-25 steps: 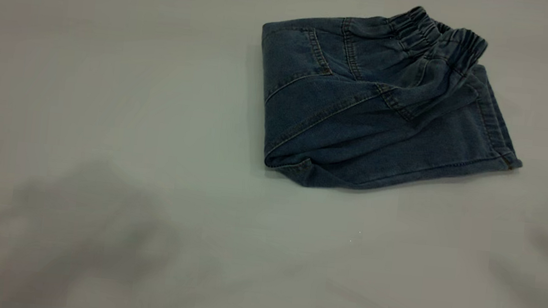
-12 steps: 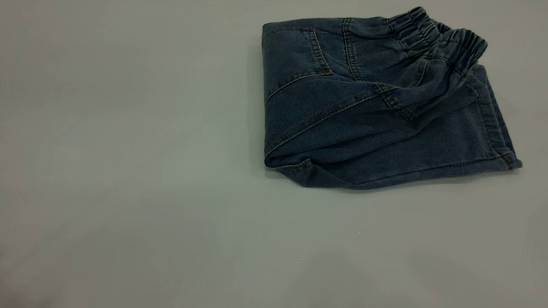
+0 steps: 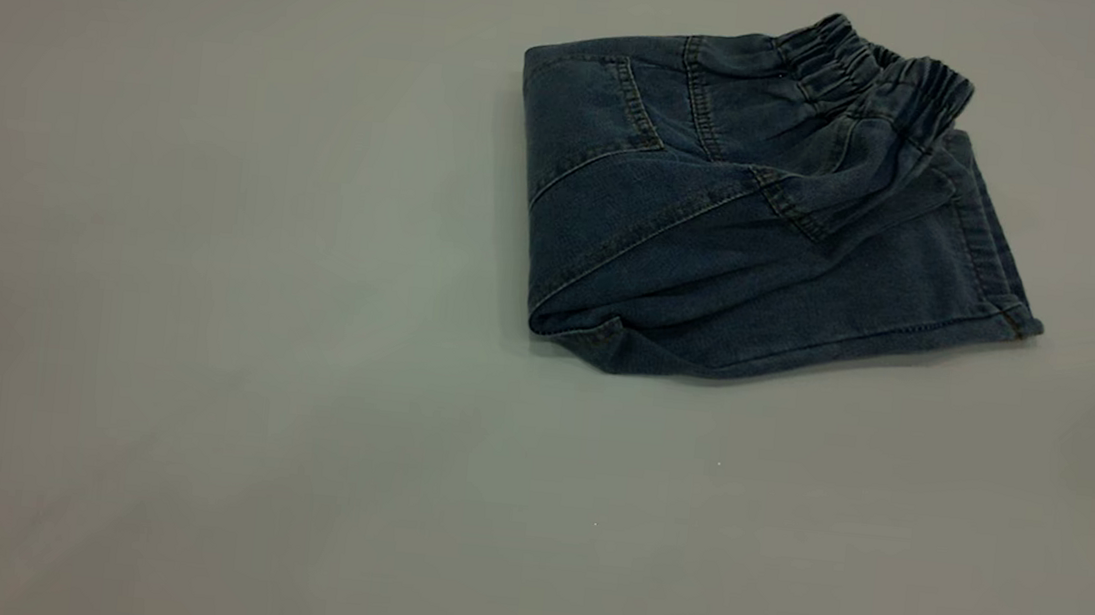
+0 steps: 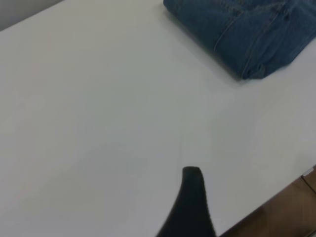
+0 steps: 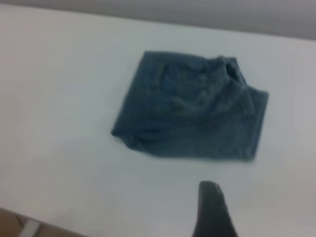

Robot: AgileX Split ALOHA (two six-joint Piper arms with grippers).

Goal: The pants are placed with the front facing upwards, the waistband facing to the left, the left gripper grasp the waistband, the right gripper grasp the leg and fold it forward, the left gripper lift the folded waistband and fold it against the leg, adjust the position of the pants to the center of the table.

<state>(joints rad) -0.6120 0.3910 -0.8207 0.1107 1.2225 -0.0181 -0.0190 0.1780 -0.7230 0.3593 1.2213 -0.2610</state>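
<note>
The folded pants lay near the table's far right edge; both grippers hung clear, finger state untellable.

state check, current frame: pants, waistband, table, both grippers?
pants: folded into a compact bundle, lying flat, off toward the far right of the table in the exterior view, nothing touching them.
waistband: folded over, lying on top at the bundle's far right corner.
table: bare apart from the pants.
left gripper: clear of the pants, holding nothing.
right gripper: raised, clear of the pants, holding nothing.
</note>
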